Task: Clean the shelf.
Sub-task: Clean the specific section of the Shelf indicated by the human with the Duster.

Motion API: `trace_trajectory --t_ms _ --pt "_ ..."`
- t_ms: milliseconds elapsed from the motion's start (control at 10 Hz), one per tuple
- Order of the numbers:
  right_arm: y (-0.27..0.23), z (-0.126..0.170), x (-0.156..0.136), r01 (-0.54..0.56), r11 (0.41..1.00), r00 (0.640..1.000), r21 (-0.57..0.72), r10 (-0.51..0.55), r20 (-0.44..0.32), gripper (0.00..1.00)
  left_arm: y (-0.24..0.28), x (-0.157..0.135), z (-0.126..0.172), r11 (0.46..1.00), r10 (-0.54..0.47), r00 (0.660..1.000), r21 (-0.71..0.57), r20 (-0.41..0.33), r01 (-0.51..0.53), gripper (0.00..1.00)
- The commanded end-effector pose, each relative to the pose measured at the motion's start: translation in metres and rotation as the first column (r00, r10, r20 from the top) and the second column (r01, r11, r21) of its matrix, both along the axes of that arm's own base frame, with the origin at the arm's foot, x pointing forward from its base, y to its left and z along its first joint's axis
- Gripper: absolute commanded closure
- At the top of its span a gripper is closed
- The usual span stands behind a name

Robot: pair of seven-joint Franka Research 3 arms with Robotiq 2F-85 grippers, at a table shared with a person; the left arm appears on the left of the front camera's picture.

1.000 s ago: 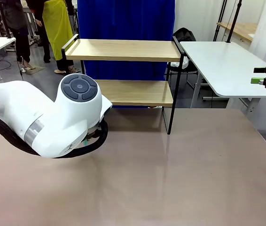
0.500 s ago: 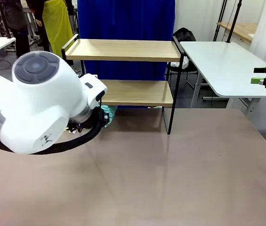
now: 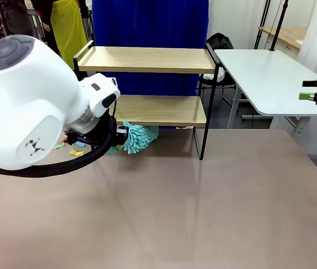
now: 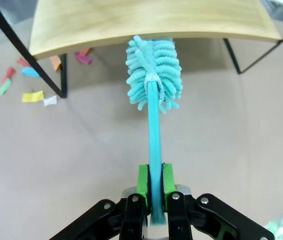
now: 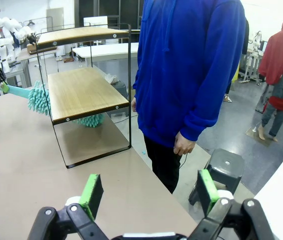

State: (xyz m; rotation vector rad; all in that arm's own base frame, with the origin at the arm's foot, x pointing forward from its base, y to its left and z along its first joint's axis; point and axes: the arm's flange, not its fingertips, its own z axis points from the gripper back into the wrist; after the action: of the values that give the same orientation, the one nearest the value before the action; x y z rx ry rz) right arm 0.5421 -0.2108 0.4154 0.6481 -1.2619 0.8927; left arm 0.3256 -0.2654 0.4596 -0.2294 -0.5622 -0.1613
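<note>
Left gripper point(image 4: 155, 175) clamped the fluffy teal plastic-handled duster point(image 4: 154, 75), head poked beneath the lower board of the black-framed light wooden shelf point(image 4: 131, 22), right gripper point(image 5: 146, 192) gaped wide, empty

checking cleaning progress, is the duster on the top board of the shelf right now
No, the duster pokes under the lower board of the shelf, its handle held in the left gripper.
</note>
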Motion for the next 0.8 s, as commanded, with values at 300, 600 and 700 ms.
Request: trace_trajectory --t_ms 300,600,700 --pt "0.002 0.002 -0.001 0.001 1.0 1.0 0.0 -0.001 0.004 0.0 0.124 -0.045 0.018 0.957 -0.278 0.957 0.061 -0.084 0.283 0.86" --pt "0.002 0.002 -0.001 0.001 1.0 1.0 0.0 -0.001 0.004 0.0 0.171 -0.049 0.064 0.91 -0.401 0.912 0.079 -0.084 0.407 0.86" --pt "0.002 0.002 -0.001 0.001 1.0 1.0 0.0 -0.001 0.004 0.0 0.185 -0.051 0.086 0.893 -0.443 0.893 0.047 -0.079 0.448 0.86"
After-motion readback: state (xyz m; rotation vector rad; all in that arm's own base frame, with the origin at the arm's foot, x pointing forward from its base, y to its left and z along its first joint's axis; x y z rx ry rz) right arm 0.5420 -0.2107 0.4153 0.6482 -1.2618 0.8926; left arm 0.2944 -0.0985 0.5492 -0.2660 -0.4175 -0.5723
